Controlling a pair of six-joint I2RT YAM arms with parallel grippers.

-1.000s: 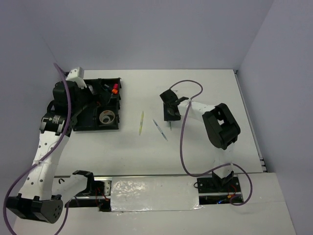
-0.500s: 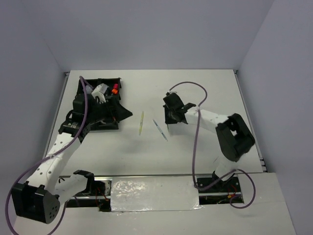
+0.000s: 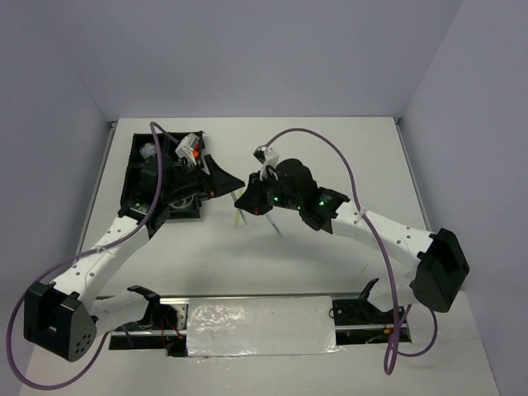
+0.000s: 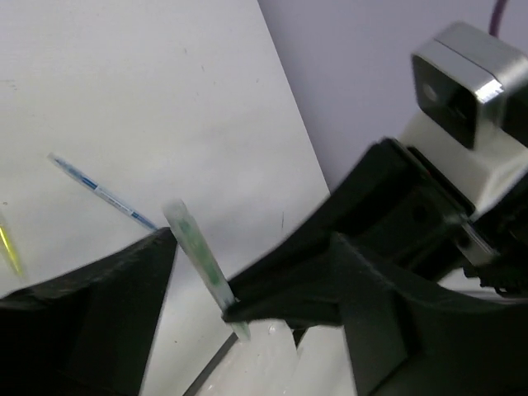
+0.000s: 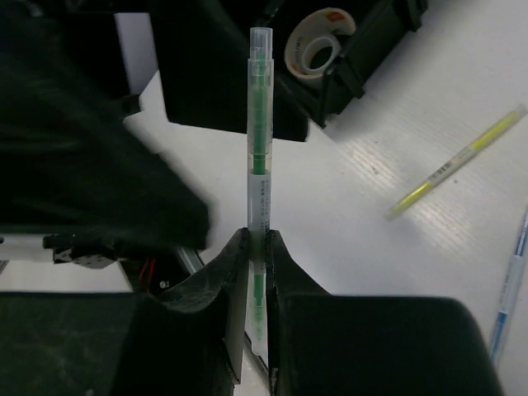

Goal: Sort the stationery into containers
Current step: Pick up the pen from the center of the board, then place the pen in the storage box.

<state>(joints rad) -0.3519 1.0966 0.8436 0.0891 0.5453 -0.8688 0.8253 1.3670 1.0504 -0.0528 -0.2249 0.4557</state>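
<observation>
My right gripper [image 5: 257,247] is shut on a thin green pen [image 5: 259,124] and holds it above the table. In the top view the right gripper [image 3: 247,201] sits mid-table, close to my left gripper [image 3: 221,176]. My left gripper [image 4: 252,247] is open, and the green pen [image 4: 198,252] stands between its fingers without touching them. The black tray [image 3: 136,177] is at the left, partly hidden by the left arm. A clear tape roll [image 5: 318,41] lies in it. A yellow pen [image 3: 238,216] and a blue pen [image 3: 273,225] lie on the table below the grippers.
The yellow pen [image 5: 458,161] and blue pen [image 5: 510,285] lie to the right in the right wrist view. The blue pen [image 4: 99,191] also shows in the left wrist view. Purple cables loop over both arms. A metal rail [image 3: 264,299] runs along the near edge.
My left gripper has swung right, away from the tray, towards mid-table. My right gripper has moved left with the green pen, and the two now meet.
</observation>
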